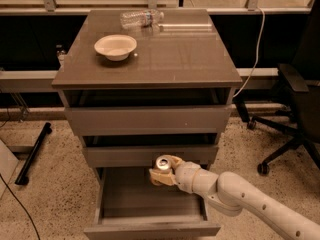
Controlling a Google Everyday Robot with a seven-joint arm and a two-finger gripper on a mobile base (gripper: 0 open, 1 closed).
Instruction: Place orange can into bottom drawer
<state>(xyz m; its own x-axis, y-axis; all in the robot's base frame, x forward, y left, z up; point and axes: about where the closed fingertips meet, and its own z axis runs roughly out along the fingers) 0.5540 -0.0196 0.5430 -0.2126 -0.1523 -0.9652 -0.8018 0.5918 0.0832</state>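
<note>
The orange can point(161, 164) shows its silver pull-tab top. It is upright in my gripper point(163, 171), which is shut on it. The gripper holds the can over the back part of the open bottom drawer point(150, 223), just below the front of the middle drawer. The drawer is pulled out and its grey inside shows nothing in it. My pale arm point(240, 196) reaches in from the lower right.
A white bowl point(115, 46) and a clear plastic bottle point(141, 18) lie on the cabinet top point(175, 59). A black office chair point(295, 109) stands at the right. A white cable point(255, 59) hangs behind the cabinet. A black stand leg point(32, 154) lies on the floor at left.
</note>
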